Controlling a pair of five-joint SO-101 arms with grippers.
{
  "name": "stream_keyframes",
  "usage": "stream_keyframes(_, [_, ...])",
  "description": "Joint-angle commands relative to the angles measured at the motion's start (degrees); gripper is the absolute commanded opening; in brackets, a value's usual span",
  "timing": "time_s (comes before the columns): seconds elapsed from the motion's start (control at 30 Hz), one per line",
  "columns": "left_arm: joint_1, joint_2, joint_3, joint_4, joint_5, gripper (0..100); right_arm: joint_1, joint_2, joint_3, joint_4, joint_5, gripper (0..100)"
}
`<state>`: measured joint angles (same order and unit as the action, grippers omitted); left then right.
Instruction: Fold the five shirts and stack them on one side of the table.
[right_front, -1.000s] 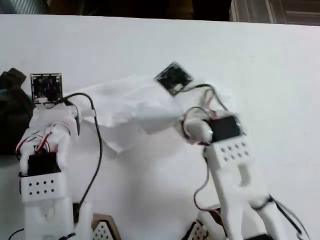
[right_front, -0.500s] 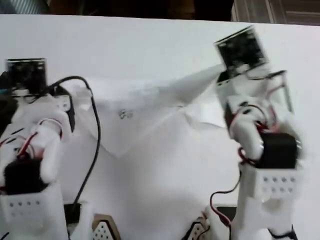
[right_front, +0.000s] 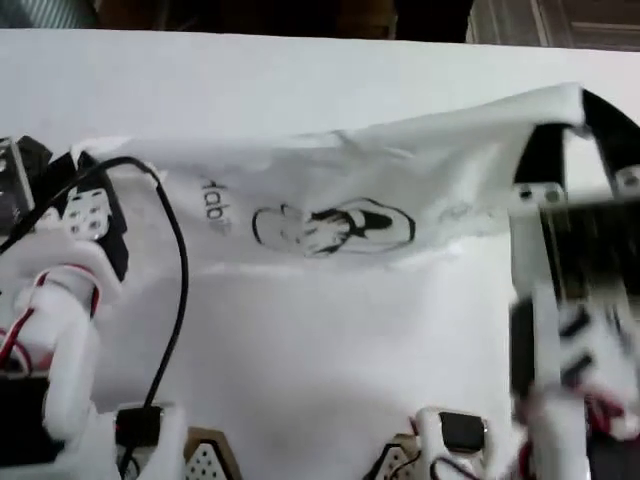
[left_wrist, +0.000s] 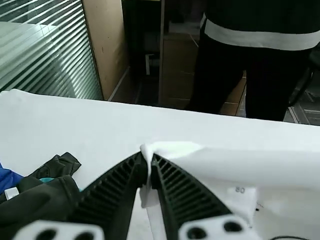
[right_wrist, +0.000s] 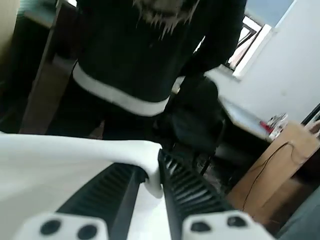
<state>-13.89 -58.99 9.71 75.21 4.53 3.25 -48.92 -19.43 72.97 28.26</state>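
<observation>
Both pairs of fingers pinch the white shirt; dark clothes lie nearby

High view: light is bright and even. The white table is close to washed out across the upper frame. A soft grey shadow lies below the raised shirt, mid-frame. Left wrist view: daylight enters through blinds, upper left, and the background is dim. Right wrist view: a bright window sits upper right, and the shirt reads bright white at lower left.
</observation>
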Motion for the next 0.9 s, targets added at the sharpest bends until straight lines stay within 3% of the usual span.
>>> stream_keyframes(0.0, [-0.4, -0.3, -5.6, 3.4, 0.4, 3, 0.7, -4.3, -3.2, 0.1, 0.0, 2.0])
stream_keyframes(0.63, [-0.8, -0.4, -16.8, 20.2, 0.6, 3, 0.7, -17.8, -3.4, 4.4, 0.2, 2.0])
stream_keyframes(0.77, [-0.8, 0.2, -15.0, 19.1, 0.7, 3, 0.5, -16.1, -2.0, 4.1, -0.2, 2.0])
stream_keyframes(0.87, [-0.7, 0.3, -7.3, 12.0, 0.7, 3, 0.3, -12.2, 2.6, 1.0, -0.4, 2.1])
